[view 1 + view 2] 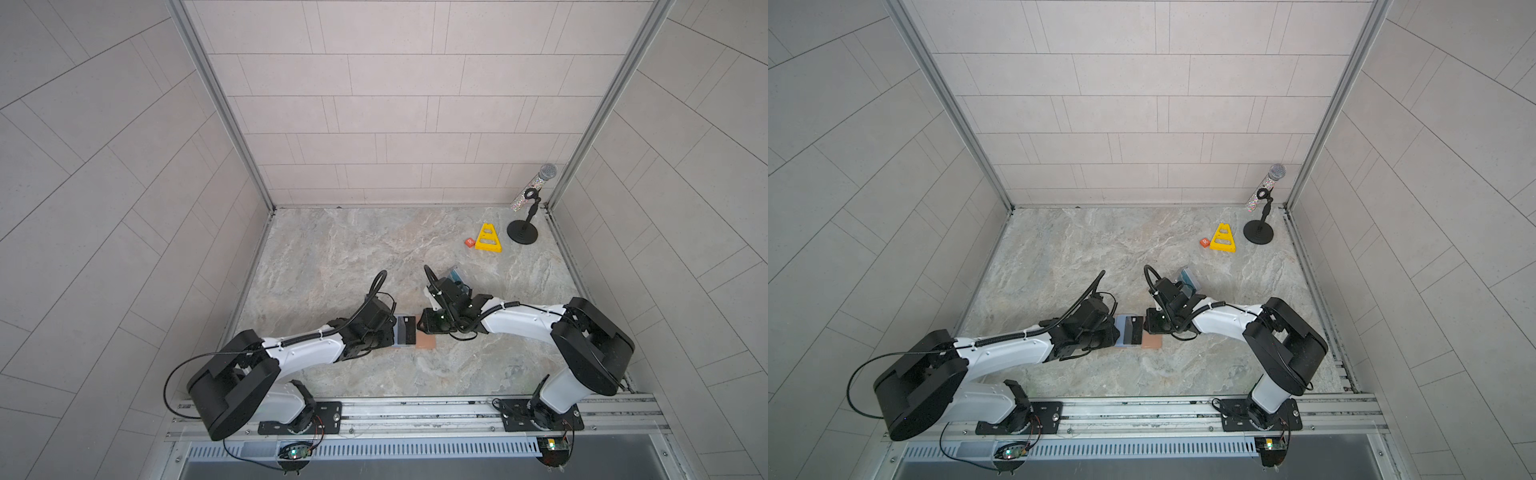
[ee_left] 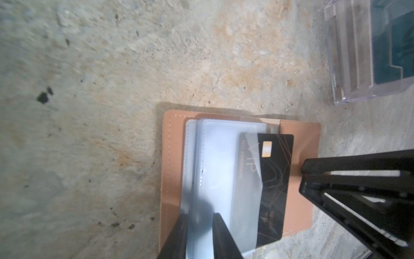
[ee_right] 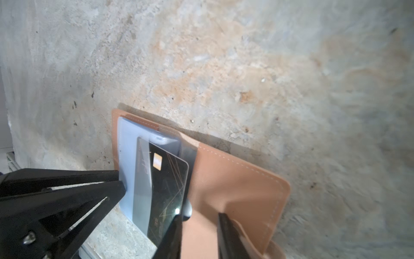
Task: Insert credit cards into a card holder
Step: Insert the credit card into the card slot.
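Insertion under way: dark card (image 2: 266,179) half inside a clear sleeve (image 2: 219,157) of the card holder (image 2: 172,157), lying open on the table (image 2: 89,112). Left gripper (image 2: 199,217) pinches the sleeves. Right gripper (image 3: 199,215), narrowly parted over the cover (image 3: 235,175) with its grip impossible to tell, should next push the card home.

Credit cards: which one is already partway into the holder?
The dark VIP card with the gold chip, partly inside a clear sleeve of the tan card holder. The teal cards sit apart in the clear plastic box.

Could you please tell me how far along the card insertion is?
Done: tan leather booklet card holder lies open. In hand: left pincer clamps its clear plastic sleeve; the dark grey VIP card sits partway in. Remaining: push it home; teal cards wait in the clear box.
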Tool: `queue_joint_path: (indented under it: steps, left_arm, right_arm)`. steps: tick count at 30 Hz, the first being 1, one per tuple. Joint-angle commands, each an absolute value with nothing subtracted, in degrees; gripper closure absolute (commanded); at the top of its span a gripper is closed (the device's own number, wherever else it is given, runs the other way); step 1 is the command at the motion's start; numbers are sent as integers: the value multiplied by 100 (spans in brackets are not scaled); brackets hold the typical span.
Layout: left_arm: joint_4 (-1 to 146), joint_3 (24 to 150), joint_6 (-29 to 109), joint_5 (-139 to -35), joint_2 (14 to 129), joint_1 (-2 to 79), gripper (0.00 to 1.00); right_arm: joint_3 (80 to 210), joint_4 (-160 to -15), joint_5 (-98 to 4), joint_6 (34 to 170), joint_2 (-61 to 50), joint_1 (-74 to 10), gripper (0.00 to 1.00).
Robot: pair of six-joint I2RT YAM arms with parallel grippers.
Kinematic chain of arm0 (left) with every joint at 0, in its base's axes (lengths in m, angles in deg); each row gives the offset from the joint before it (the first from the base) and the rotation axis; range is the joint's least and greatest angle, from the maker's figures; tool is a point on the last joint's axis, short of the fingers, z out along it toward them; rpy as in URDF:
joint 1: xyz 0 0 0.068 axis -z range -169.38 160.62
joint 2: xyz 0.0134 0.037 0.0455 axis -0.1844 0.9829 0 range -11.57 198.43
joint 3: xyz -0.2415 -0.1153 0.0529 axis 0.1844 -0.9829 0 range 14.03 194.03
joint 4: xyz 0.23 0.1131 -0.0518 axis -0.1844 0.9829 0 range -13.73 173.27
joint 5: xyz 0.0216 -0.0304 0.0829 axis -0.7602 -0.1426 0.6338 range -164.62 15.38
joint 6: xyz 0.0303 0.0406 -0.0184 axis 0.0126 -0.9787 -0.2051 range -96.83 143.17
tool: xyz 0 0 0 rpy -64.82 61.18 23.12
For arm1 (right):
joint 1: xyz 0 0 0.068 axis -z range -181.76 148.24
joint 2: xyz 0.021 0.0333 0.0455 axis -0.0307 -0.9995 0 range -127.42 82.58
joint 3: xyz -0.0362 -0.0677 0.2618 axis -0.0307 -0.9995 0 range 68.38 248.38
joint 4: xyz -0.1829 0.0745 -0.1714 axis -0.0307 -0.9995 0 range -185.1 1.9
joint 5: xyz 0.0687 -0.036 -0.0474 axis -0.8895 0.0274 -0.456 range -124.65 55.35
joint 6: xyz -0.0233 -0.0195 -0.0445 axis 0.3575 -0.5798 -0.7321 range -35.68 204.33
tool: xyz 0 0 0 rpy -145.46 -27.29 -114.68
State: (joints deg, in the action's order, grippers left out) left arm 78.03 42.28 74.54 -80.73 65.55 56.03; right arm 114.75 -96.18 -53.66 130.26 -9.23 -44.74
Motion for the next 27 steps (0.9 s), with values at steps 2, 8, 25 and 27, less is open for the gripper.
queue_joint_path:
  steps: [2,8,25,27]
  left_arm:
    - [8132,4074,7353,-7961,6569,5612,73]
    - [8097,4066,7359,-7996,6586,5615,73]
    - [7888,4040,7345,-8114,6637,5618,73]
    - [7864,4031,7351,-8121,6621,5616,73]
  right_arm:
    - [11598,-9939,-5085,12915,-951,-4543,85]
    - [11771,-9994,-5030,12880,-1214,-4647,93]
    - [12201,-10117,-4977,12827,-1712,-4887,93]
    - [12251,-10136,-4984,12814,-1764,-4896,93]
